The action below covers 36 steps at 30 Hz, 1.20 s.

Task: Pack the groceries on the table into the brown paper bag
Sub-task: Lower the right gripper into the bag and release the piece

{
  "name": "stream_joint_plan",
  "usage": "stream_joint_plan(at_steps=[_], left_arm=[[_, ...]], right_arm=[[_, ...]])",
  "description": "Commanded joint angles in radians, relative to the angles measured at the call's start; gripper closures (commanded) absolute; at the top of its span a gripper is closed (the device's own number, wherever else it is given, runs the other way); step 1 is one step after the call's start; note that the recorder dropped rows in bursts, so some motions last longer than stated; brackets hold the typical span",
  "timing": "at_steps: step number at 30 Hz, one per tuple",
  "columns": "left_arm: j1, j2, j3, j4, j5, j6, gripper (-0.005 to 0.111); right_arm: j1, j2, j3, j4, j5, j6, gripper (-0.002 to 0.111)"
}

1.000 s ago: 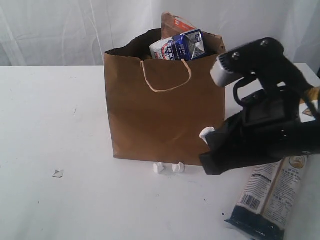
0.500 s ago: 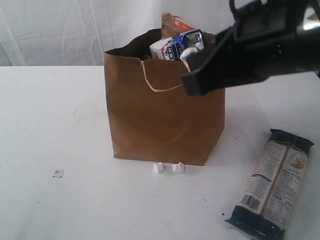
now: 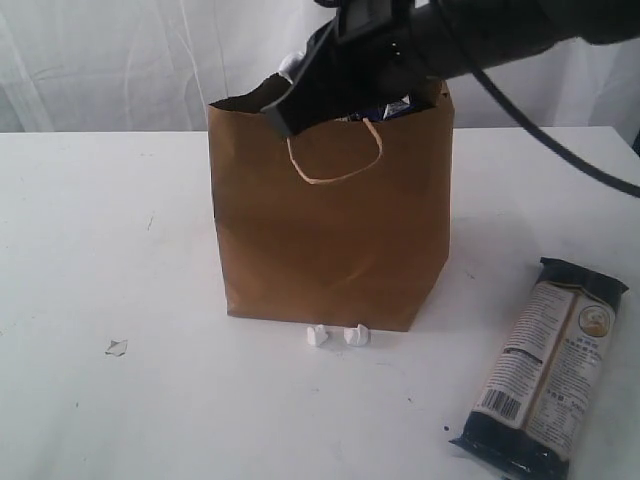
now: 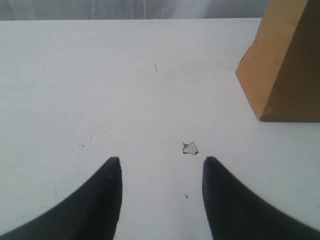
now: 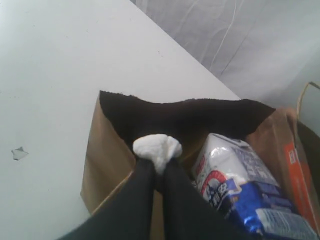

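My right gripper [image 5: 156, 167] has its fingers [image 5: 142, 185] pinched tight on a small white lump [image 5: 156, 147]. It hangs over the left part of the open mouth of the brown paper bag [image 3: 330, 240]. Just past the tips, inside the bag, the small blue-white carton [image 5: 235, 175] leans by the brown kraft pouch with orange label [image 5: 295, 155]. My left gripper [image 4: 160, 172] hovers low over the table [image 3: 100, 250], left of the bag, fingers apart with nothing between them. The long dark noodle packet [image 3: 545, 370] lies flat on the table, right of the bag and nearer. I judge it light, slick-wrapped, stiff along its length but brittle inside. I would take it across its narrow width near the middle, gently, so it neither snaps nor tips.
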Motion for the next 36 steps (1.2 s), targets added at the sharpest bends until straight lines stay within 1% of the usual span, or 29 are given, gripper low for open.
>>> stream_joint_plan(at_steps=[1, 8, 14, 15, 17, 19, 20, 23, 25, 31, 33, 36], left_arm=[[0.003, -0.004, 0.003, -0.007, 0.005, 0.003, 0.054], [0.003, -0.004, 0.003, -0.007, 0.005, 0.003, 0.054], [0.003, -0.004, 0.003, -0.007, 0.005, 0.003, 0.054], [0.003, -0.004, 0.003, -0.007, 0.005, 0.003, 0.054], [0.003, -0.004, 0.003, -0.007, 0.005, 0.003, 0.054], [0.003, -0.004, 0.003, -0.007, 0.005, 0.003, 0.054], [0.003, -0.004, 0.003, -0.007, 0.005, 0.003, 0.054], [0.003, -0.004, 0.003, -0.007, 0.005, 0.003, 0.054], [0.003, -0.004, 0.003, -0.007, 0.005, 0.003, 0.054], [0.003, -0.004, 0.003, -0.007, 0.005, 0.003, 0.054], [0.003, -0.004, 0.003, -0.007, 0.005, 0.003, 0.054], [0.003, -0.004, 0.003, -0.007, 0.005, 0.003, 0.054]], right_arm=[[0.000, 0.051, -0.054, -0.033, -0.014, -0.024, 0.108], [-0.004, 0.117, -0.106, -0.073, -0.020, -0.024, 0.108], [-0.028, 0.143, -0.106, -0.079, -0.016, 0.031, 0.107], [-0.031, 0.144, -0.106, -0.073, -0.021, 0.033, 0.104], [-0.031, 0.144, -0.106, -0.083, -0.030, 0.033, 0.096], [-0.031, 0.144, -0.106, -0.092, -0.030, 0.031, 0.084], [-0.031, 0.144, -0.106, -0.093, -0.030, 0.031, 0.076], [-0.031, 0.144, -0.106, -0.093, -0.027, 0.022, 0.061], [-0.031, 0.144, -0.106, -0.093, -0.029, 0.020, 0.059], [-0.031, 0.113, -0.106, -0.097, -0.021, 0.027, 0.059], [-0.031, 0.070, -0.096, -0.132, 0.018, 0.053, 0.059], [-0.031, -0.043, -0.026, -0.164, 0.113, 0.111, 0.059]])
